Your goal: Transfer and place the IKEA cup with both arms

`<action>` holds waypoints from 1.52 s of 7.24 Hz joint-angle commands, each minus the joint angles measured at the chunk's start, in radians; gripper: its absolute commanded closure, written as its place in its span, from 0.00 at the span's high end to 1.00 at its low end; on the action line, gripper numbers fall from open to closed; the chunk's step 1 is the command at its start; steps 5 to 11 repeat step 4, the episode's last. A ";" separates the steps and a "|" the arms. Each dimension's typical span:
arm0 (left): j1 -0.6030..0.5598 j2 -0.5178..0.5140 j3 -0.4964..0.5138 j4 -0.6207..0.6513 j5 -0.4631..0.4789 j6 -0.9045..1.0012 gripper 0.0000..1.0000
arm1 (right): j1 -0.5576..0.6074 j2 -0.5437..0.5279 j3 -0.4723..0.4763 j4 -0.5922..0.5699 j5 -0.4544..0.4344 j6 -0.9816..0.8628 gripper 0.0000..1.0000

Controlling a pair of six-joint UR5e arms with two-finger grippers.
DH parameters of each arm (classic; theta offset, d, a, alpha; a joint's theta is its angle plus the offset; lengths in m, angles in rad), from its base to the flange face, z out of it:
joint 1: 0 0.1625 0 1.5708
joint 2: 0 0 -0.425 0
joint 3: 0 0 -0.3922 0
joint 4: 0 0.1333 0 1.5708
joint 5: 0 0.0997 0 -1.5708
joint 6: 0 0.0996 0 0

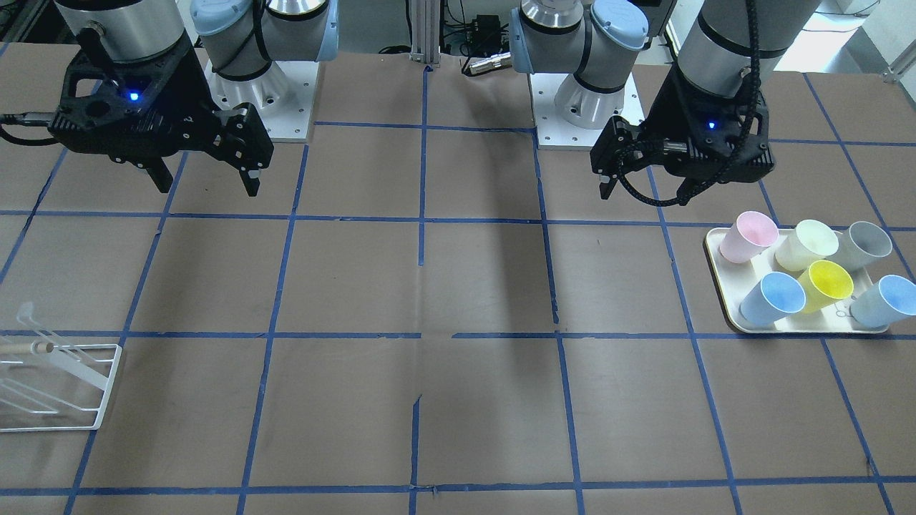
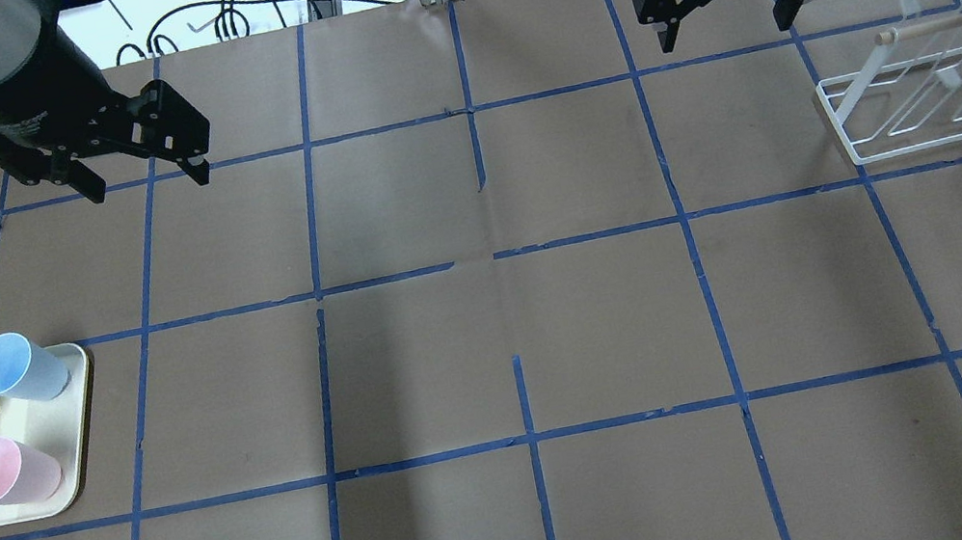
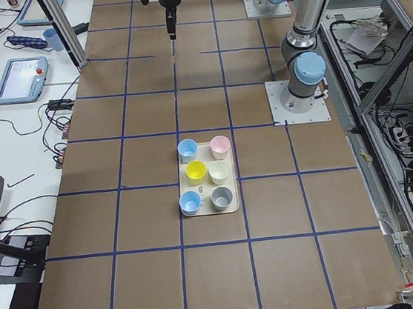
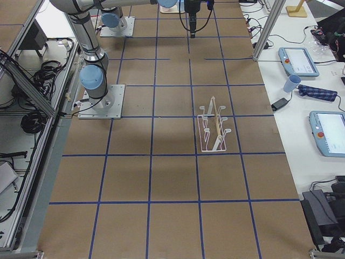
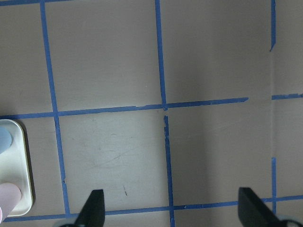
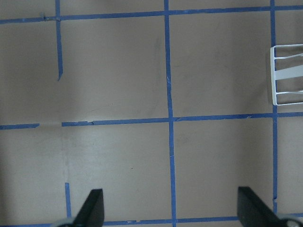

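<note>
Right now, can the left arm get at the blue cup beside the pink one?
Probably yes: the left gripper, fingers open, hangs over the table, and the IKEA cup stands at the tray's edge with nothing above it.

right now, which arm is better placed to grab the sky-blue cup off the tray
Left. The tray holding the sky-blue cup sits on the robot's left side, close to the left gripper, its jaws open. The right gripper hangs far across the table, by the white rack.
</note>
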 commanded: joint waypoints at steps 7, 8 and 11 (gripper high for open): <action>0.001 -0.009 0.016 -0.007 0.001 0.003 1.00 | 0.002 0.000 0.000 0.000 0.000 0.000 1.00; 0.001 -0.009 0.016 -0.007 0.001 0.003 1.00 | 0.002 0.000 0.000 0.000 0.000 0.000 1.00; 0.001 -0.009 0.016 -0.007 0.001 0.003 1.00 | 0.002 0.000 0.000 0.000 0.000 0.000 1.00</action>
